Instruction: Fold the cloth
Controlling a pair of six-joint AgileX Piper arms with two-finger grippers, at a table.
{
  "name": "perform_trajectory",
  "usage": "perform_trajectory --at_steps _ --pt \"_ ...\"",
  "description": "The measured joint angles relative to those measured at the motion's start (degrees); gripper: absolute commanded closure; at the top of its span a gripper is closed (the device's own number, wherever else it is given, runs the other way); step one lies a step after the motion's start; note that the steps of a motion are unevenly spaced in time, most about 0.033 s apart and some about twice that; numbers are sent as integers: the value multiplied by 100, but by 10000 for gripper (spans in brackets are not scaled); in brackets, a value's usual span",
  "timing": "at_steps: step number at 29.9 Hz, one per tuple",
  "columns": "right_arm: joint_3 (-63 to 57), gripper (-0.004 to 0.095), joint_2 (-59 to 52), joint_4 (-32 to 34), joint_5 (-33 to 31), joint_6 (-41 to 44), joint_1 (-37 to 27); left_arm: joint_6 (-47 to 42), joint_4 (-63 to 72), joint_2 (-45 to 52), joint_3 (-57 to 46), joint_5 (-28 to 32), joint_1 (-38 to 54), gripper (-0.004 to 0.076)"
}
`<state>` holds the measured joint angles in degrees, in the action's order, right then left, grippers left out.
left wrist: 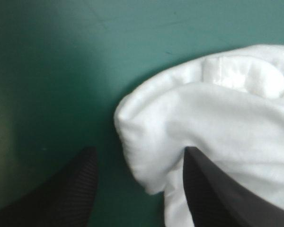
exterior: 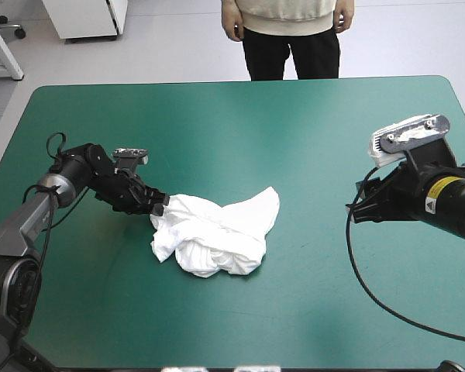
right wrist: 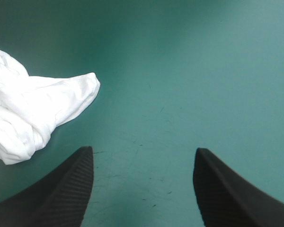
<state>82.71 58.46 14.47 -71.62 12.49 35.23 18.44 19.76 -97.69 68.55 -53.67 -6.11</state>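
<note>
Lying crumpled: T-shirt | left claw spread at its edge | right claw spread, well apart

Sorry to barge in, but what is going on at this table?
The white T-shirt lies in a crumpled heap mid-table, not yet folded. The left gripper is open at the heap's left edge, a fold of cloth between its fingers. The right gripper, also open, hovers over bare teal-green cover, clear of the shirt.

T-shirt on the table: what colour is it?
The T-shirt is plain white, clearest in the high view.
</note>
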Motion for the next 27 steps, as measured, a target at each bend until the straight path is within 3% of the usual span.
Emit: perform_trajectory --at_steps 7,10,14,22,27 --pt "-47 327 0 18 -1 167 0 79 1 -242 -40 351 -452 417" --pt "-47 327 -4 63 -1 201 0 91 -77 -309 4 354 -466 521" --pt "-47 327 -4 226 -1 246 0 91 -262 -334 21 364 -466 731" --pt "-52 327 170 270 -1 249 0 91 -416 -339 25 403 -461 733" --pt "-212 329 1032 -25 334 -120 0 94 -410 -339 25 407 -461 733"
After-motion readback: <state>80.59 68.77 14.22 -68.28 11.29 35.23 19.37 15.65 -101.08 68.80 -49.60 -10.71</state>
